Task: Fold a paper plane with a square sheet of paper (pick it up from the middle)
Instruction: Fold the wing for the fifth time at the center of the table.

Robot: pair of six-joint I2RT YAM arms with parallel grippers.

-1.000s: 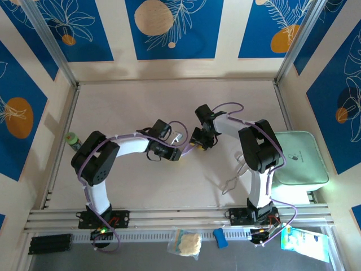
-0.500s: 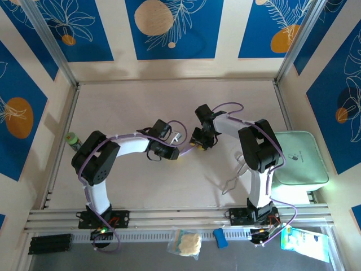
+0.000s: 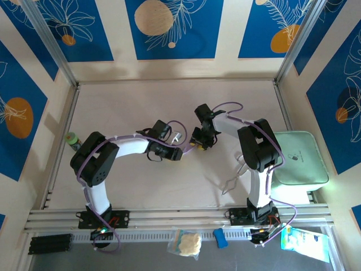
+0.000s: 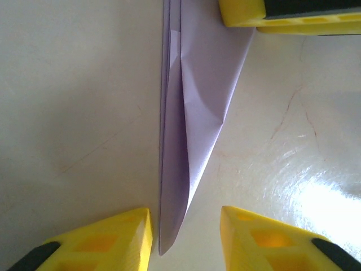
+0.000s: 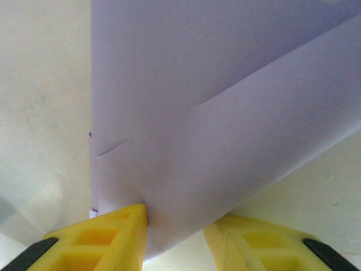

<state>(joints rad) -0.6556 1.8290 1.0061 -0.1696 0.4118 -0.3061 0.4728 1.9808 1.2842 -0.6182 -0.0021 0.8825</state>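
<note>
Paper plane [image 4: 186,130] lies on tabletop [image 4: 73,113], tip at 6 o'clock inside my left pincer [image 4: 186,226], jaws part-open. Right pincer [image 5: 175,226] narrow astride tail at 12; can't tell if gripping. Risk: closing off-centre skews crease, drags plane.

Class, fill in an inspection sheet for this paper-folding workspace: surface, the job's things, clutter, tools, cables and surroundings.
Surface: pale table, glossy, with faint scratches.
Job's things: lavender paper plane lies flat, folded narrow, its tip reaching between the left tool's fingers.
Clutter: mint-green tray at the right; thin wire object by the right arm; green-capped bottle at the left edge; clear bag on the front ledge.
Tools: left tool open, straddling the plane's tip; right tool jaws apart at the wide end, one finger on the paper.
Cables: purple cables run along both arms; no snag seen.
Surroundings: blue leaf-print wall panels.
</note>
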